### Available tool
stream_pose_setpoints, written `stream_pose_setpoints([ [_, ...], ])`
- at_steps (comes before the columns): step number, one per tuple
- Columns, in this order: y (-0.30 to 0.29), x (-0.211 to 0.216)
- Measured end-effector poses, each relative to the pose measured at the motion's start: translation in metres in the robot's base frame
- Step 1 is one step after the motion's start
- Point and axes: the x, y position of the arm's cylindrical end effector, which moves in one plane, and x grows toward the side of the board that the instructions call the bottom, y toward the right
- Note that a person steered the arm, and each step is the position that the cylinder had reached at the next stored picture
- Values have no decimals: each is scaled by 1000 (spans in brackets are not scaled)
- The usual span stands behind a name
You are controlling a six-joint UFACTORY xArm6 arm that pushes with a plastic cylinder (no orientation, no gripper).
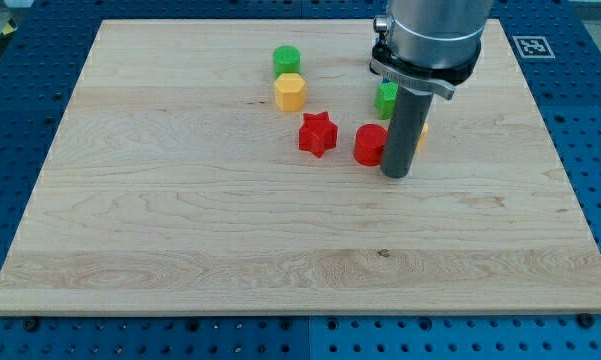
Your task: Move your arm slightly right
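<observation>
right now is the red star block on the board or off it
On the board: the red star block lies flat on the wooden board, left of my tip.

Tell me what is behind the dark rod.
Behind the rod, whose tip sits just right of the red block, a green block shows at its left edge and a yellow sliver at its right; their shapes are covered.

you see a pale wooden board [180,230] with clear grain, lying on a blue perforated table [10,130] that surrounds it on every side. at the view's top right you find a black-and-white marker tag [533,46]. the light is even and soft.
</observation>
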Motion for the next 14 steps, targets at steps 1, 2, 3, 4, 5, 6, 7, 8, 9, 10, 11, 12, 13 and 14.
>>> stream_pose_setpoints([
  [1,0,28],
  [2,0,31],
  [3,-7,31],
  [4,-51,27],
  [5,-99,24],
  [6,-156,22],
  [7,-189,22],
  [8,-185,20],
  [9,-126,2],
  [10,-51,-11],
  [11,-35,7],
  [12,-32,8],
  [13,25,8],
  [14,65,4],
])
